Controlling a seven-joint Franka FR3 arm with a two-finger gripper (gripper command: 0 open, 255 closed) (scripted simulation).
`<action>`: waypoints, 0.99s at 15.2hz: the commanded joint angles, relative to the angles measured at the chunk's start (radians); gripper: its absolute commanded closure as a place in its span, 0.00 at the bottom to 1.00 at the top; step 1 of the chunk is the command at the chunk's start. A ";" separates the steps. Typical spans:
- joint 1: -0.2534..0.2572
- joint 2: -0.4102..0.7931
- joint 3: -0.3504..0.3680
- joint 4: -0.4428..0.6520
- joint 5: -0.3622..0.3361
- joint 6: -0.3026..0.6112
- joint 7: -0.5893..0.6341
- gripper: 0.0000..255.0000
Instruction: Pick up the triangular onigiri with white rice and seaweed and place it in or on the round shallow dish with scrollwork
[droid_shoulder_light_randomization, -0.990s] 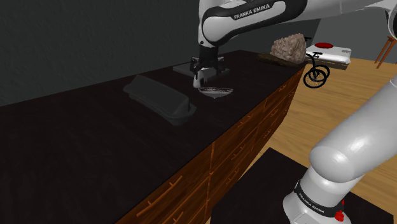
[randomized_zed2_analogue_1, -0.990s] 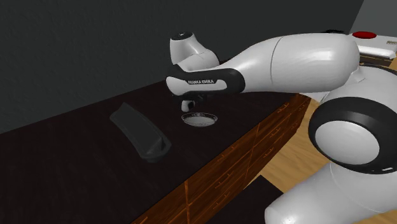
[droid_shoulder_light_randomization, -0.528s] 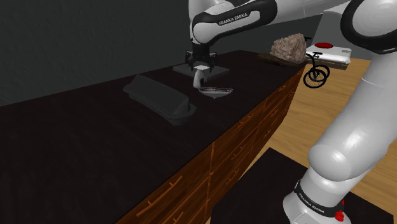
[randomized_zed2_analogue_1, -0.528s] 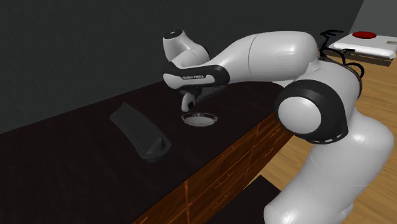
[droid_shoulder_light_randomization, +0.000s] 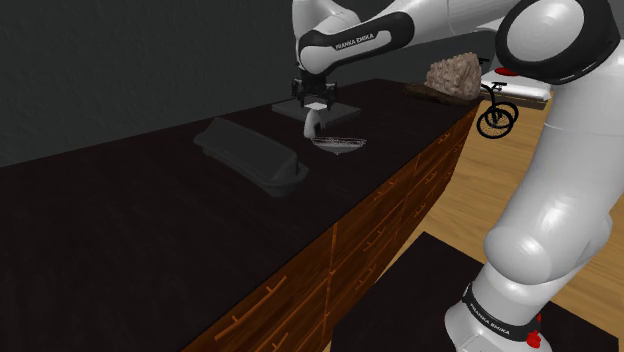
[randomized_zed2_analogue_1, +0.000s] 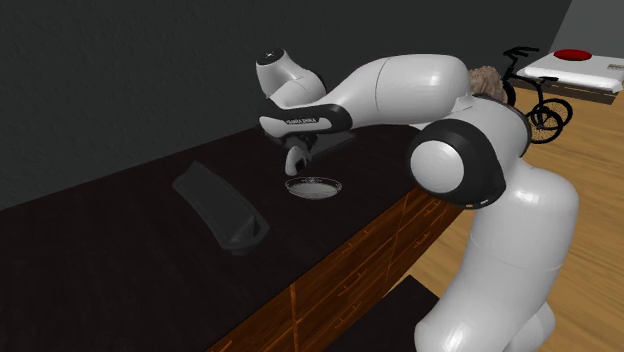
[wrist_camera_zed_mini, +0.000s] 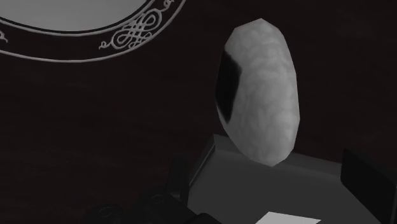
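The onigiri (wrist_camera_zed_mini: 261, 92) is a white, rice-textured lump with a dark seaweed patch on one side. It stands upright on the dark counter beside the round shallow dish (wrist_camera_zed_mini: 95, 48), whose rim bears pale scrollwork. In the shoulder view the onigiri (droid_shoulder_light_randomization: 313, 128) sits right under my black gripper (droid_shoulder_light_randomization: 312, 116), just left of the dish (droid_shoulder_light_randomization: 338, 143). My gripper (wrist_camera_zed_mini: 270, 175) is open. Its fingers (wrist_camera_zed_mini: 369, 184) stand apart, still short of the onigiri, and do not touch it. The second exterior view has the gripper (randomized_zed2_analogue_1: 293, 160) just behind the dish (randomized_zed2_analogue_1: 313, 187).
A flat dark slab (droid_shoulder_light_randomization: 330, 104) lies right behind the onigiri. A long dark tray-like object (droid_shoulder_light_randomization: 250, 155) lies to the shoulder view's left. A rock (droid_shoulder_light_randomization: 455, 75) sits at the counter's far end, with a small bicycle (droid_shoulder_light_randomization: 498, 112) beyond it. The counter edge (droid_shoulder_light_randomization: 380, 190) drops to wooden drawers.
The arm's upper links have swung round and stand more upright. The hand has edged to the shoulder view's left and slightly up. The onigiri and dish stay put.
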 joint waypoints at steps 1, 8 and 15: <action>-0.002 0.013 -0.004 -0.006 -0.008 0.018 0.005 0.00; -0.006 0.027 -0.009 -0.018 -0.016 0.045 0.011 0.00; -0.006 0.027 -0.009 -0.018 -0.016 0.044 0.011 1.00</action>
